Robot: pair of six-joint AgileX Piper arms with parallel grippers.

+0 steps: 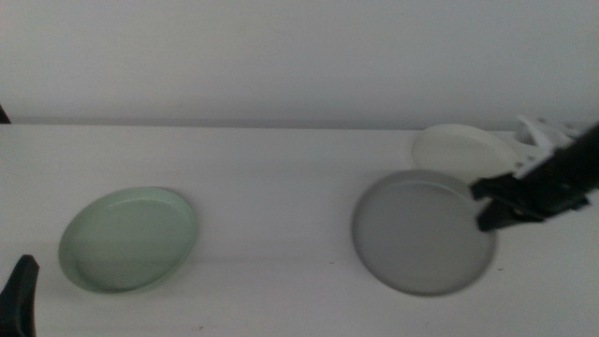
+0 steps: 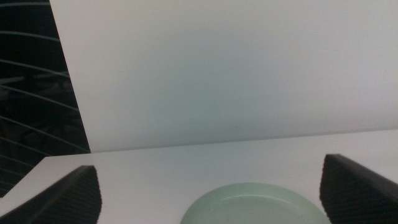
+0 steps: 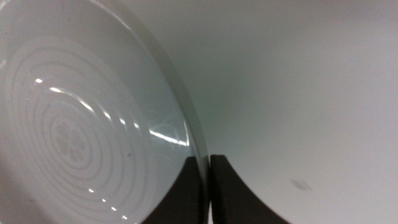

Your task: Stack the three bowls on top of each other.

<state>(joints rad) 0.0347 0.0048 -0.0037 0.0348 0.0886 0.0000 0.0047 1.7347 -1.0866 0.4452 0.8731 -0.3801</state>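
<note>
Grey bowl (image 1: 423, 231), smooth, round, concentric rings inside, right of centre, rim pinched between right gripper (image 1: 489, 204) jaws. Cream-white bowl (image 1: 463, 148) just behind, far right. Mint green bowl (image 1: 128, 238) near left. Left gripper (image 2: 211, 193) near-left, jaws spread wide.

**Three bowls, none stacked**

We see the mint green bowl (image 1: 128, 239) flat on the bench at left. The grey bowl (image 1: 421, 232) is tilted, rim pinched, overlapping the cream-white bowl (image 1: 460, 148) behind it at right.
</note>
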